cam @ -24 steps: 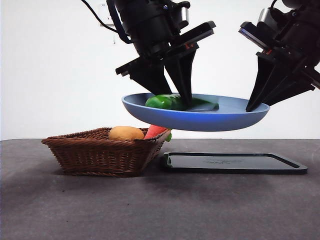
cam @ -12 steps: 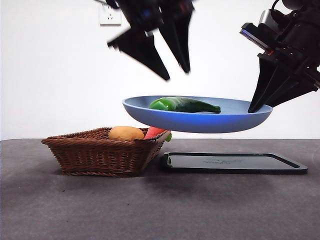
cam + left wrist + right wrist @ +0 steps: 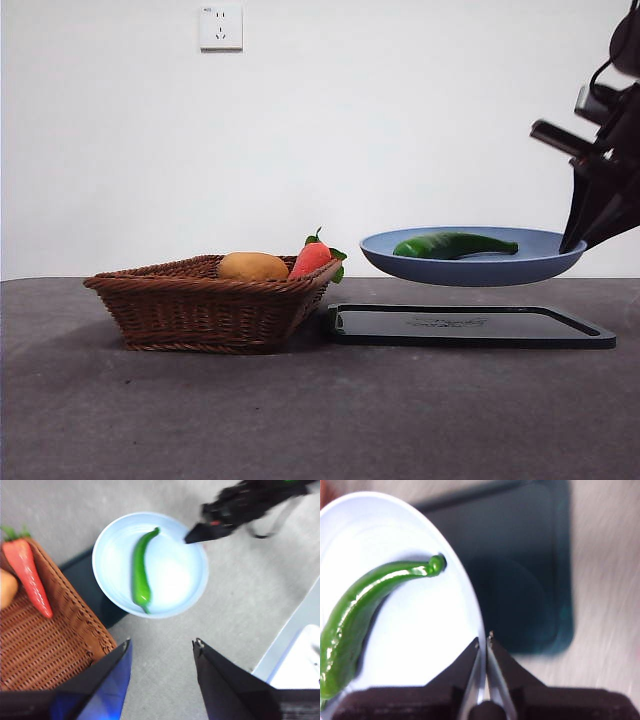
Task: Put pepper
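The dark-green pepper lies in the blue plate, which hangs just above the black tray. My right gripper is shut on the plate's right rim and holds it up; the right wrist view shows the jaws pinching the rim with the pepper beside them. My left gripper is open and empty, high above the plate and pepper, out of the front view.
A wicker basket stands left of the tray, holding a yellow-brown lump and a red-orange pointed item with green leaves. A wall socket is on the back wall.
The left gripper let go of the pepper and rose out of the front view. The right gripper carried the plate with the pepper right and down toward the tray.
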`<control>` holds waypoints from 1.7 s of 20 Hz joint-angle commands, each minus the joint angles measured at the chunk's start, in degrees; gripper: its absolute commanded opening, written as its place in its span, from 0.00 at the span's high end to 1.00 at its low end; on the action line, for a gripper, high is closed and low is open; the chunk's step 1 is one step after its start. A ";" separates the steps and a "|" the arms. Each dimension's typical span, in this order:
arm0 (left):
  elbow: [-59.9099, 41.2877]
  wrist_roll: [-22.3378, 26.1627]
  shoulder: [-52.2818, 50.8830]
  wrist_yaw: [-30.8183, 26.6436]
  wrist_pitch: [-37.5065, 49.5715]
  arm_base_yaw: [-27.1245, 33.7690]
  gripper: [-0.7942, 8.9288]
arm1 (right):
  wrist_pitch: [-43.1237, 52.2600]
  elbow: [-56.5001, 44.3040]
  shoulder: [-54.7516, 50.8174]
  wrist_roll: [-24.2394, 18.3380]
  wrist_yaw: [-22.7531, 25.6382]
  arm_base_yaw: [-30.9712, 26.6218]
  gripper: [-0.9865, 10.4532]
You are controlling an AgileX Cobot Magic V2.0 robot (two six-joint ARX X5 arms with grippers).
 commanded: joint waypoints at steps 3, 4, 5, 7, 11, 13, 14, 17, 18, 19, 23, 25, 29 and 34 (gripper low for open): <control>1.14 0.68 -2.21 -0.09 -0.44 -0.50 0.69 | 0.81 7.85 9.79 0.55 -0.26 -1.03 0.91; 1.14 0.61 -2.54 -0.11 -0.66 -0.50 0.69 | 1.01 8.57 11.17 0.55 -0.28 -1.03 0.91; 1.14 0.59 -2.56 -0.09 -0.66 -0.50 0.69 | 1.57 9.16 12.79 0.55 -0.26 -1.03 0.91; 1.14 0.55 -2.58 -0.09 -0.83 -0.50 0.69 | 3.21 9.27 14.91 0.57 -0.28 -1.01 0.91; 1.14 0.33 -2.58 -0.11 -0.96 -0.50 0.69 | 3.82 9.27 16.74 0.52 -0.22 -1.01 0.91; 1.14 0.20 -2.58 -0.11 -0.96 -0.50 0.69 | 3.85 9.27 16.83 -0.15 -0.28 -1.01 0.91; 1.14 0.20 -2.58 -0.11 -0.98 -0.50 0.69 | 3.82 9.27 16.81 -0.42 -0.33 -1.01 0.91; 1.14 0.20 -2.58 -0.11 -0.98 -0.50 0.69 | 3.63 9.27 16.81 -0.52 -0.70 -0.94 0.82; 1.14 0.20 -2.58 -0.11 -0.98 -0.50 0.69 | 3.54 9.27 16.66 -0.50 -0.68 -0.96 0.79; 1.14 0.22 -2.58 -0.13 -0.98 -0.50 0.69 | 3.54 9.27 16.22 -0.50 -0.70 -0.96 0.75; 1.14 0.26 -2.58 -0.15 -1.01 -0.50 0.69 | 0.20 9.27 9.31 -1.09 -0.52 -1.73 0.74; 1.14 0.61 -2.58 -0.20 -0.98 -0.48 0.69 | -2.47 9.27 3.02 -2.54 -0.59 -1.70 0.74; 1.14 0.96 -2.58 -0.20 -1.01 -0.48 0.69 | -10.93 9.27 -12.81 -4.24 -0.72 0.28 0.74; 1.14 2.99 -2.56 -0.15 -0.98 -0.48 0.69 | -25.70 9.27 -30.18 -6.62 -0.68 6.43 0.74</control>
